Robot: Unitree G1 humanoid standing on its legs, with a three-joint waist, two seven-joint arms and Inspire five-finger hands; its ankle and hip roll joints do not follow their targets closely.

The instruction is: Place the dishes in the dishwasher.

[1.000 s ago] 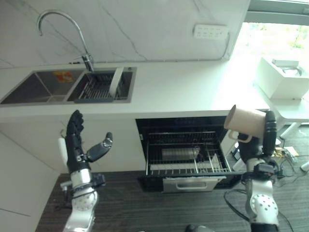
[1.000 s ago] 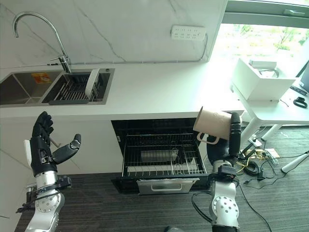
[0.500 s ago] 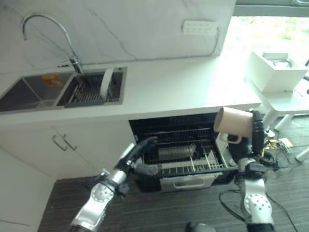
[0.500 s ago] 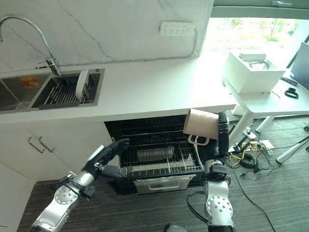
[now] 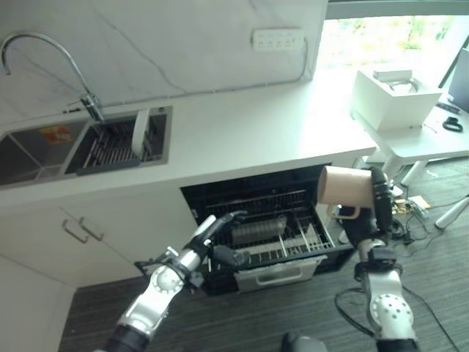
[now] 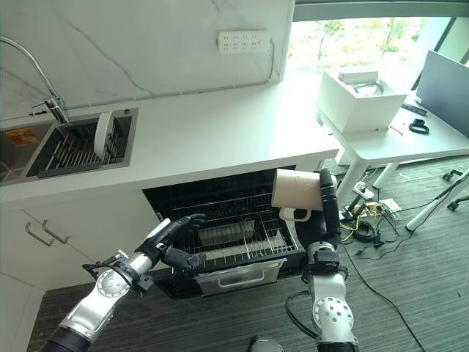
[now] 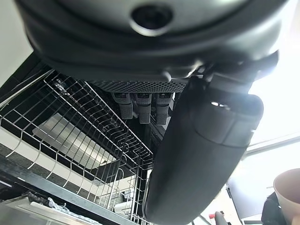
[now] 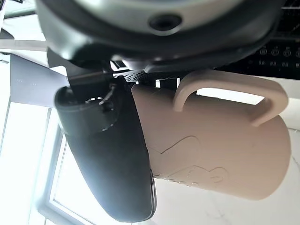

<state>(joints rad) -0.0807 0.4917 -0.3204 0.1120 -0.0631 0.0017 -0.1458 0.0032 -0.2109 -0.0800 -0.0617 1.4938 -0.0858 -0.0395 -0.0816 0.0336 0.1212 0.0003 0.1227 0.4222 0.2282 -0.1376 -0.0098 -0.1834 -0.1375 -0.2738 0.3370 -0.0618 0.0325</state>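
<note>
While the right hand (image 5: pixel 377 202) clamps a beige ceramic mug (image 5: pixel 346 188) on its side between thumb and fingers, handle hanging down, the mug sits above the right edge of the pulled-out silver wire dishwasher rack (image 5: pixel 282 236). The left hand (image 5: pixel 218 236) reaches to the rack's front left corner, fingers straight and loosely spread, thumb just beside the rim wire. Loading looks underway; next, I judge, the mug must come down, mouth downward, into a free bay ahead of those fingers.
</note>
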